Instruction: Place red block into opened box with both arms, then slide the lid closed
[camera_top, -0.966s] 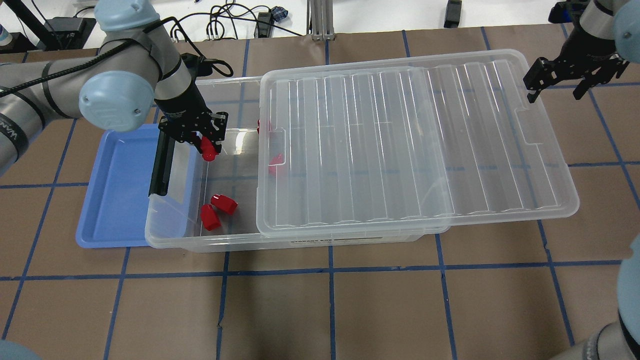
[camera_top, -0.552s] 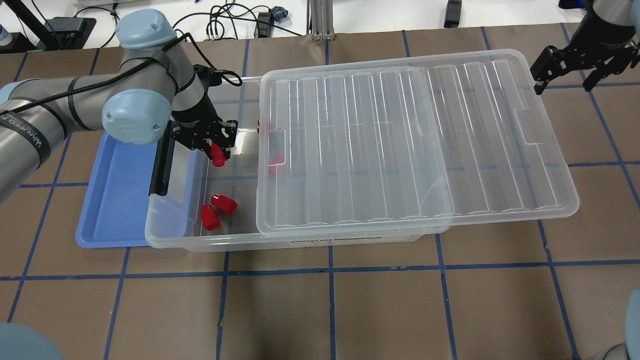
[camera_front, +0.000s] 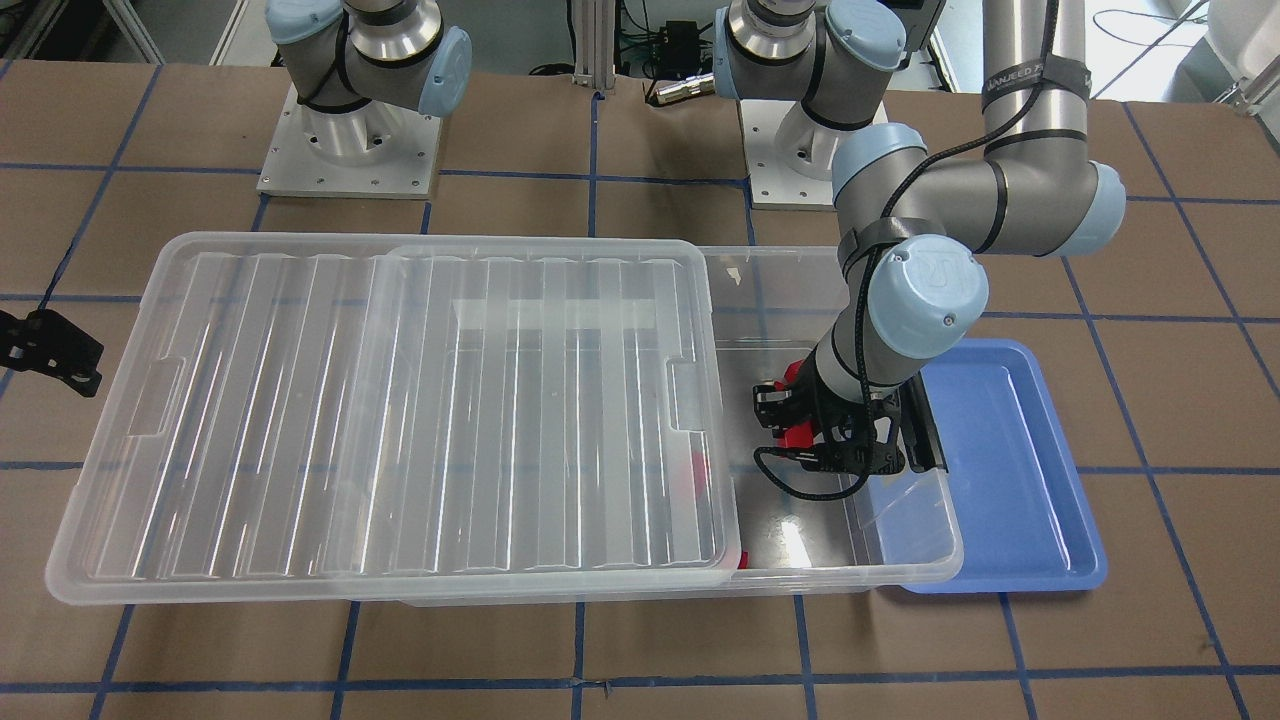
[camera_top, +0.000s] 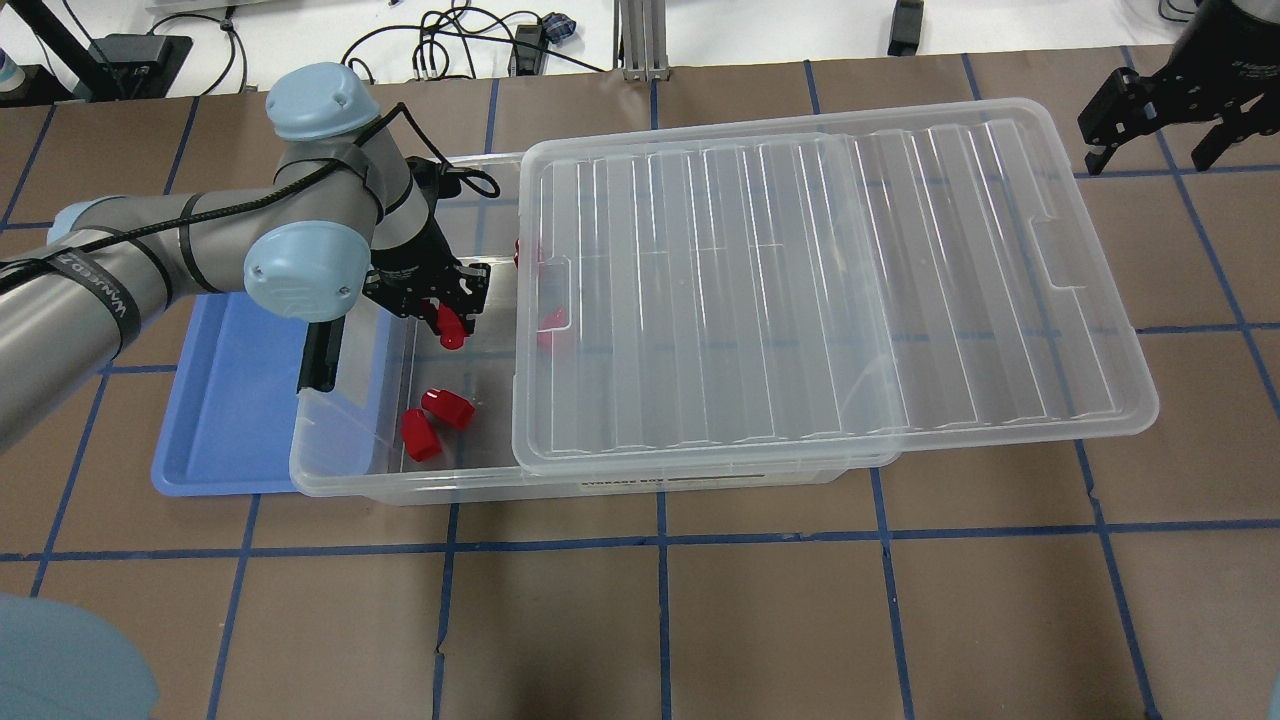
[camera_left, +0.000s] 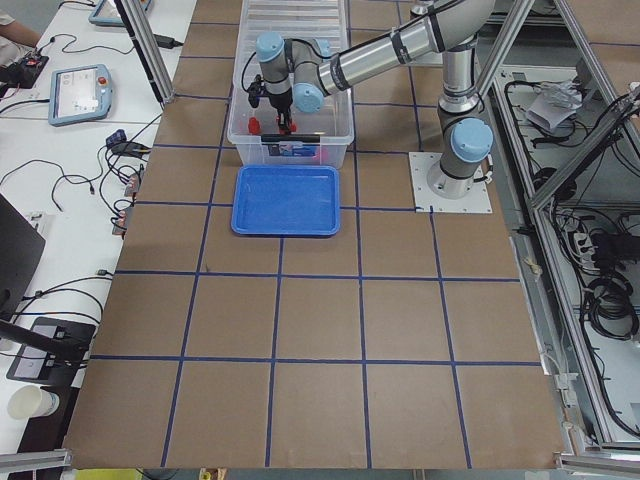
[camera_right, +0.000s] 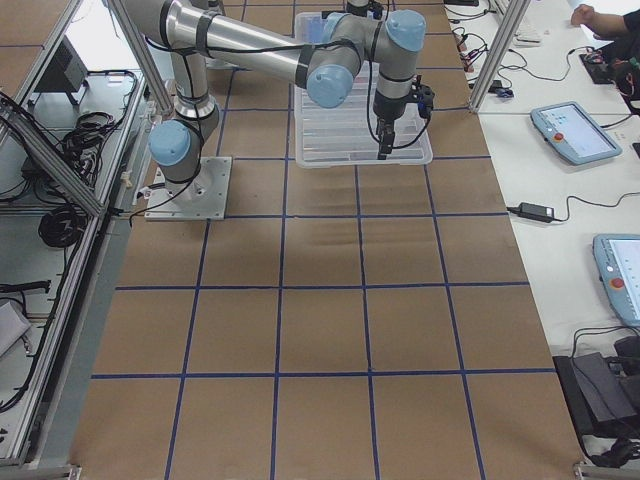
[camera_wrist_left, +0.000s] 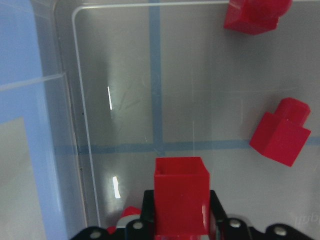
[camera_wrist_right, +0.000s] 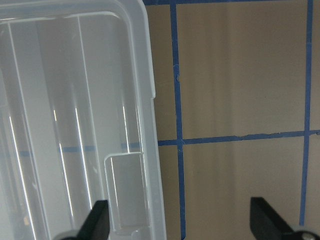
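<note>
My left gripper (camera_top: 450, 322) is shut on a red block (camera_wrist_left: 180, 192) and hangs over the uncovered end of the clear box (camera_top: 350, 478). Two more red blocks (camera_top: 436, 420) lie on the box floor near the front wall. A third (camera_top: 550, 328) shows through the edge of the ribbed lid (camera_top: 830, 290). The lid covers most of the box and overhangs its right end. My right gripper (camera_top: 1160, 135) is open with nothing in it, beyond the lid's far right corner; in the right wrist view its fingers (camera_wrist_right: 97, 220) straddle the lid's notch and bare table.
A blue tray (camera_top: 230, 400) lies against the box's left end, partly under my left arm. A black latch bar (camera_top: 318, 340) runs along that end. Brown table with blue tape lines surrounds the box; cables lie at the back edge.
My left gripper has lowered the red block over the open part of the box. My right gripper has drifted right and toward the back, away from the lid.
</note>
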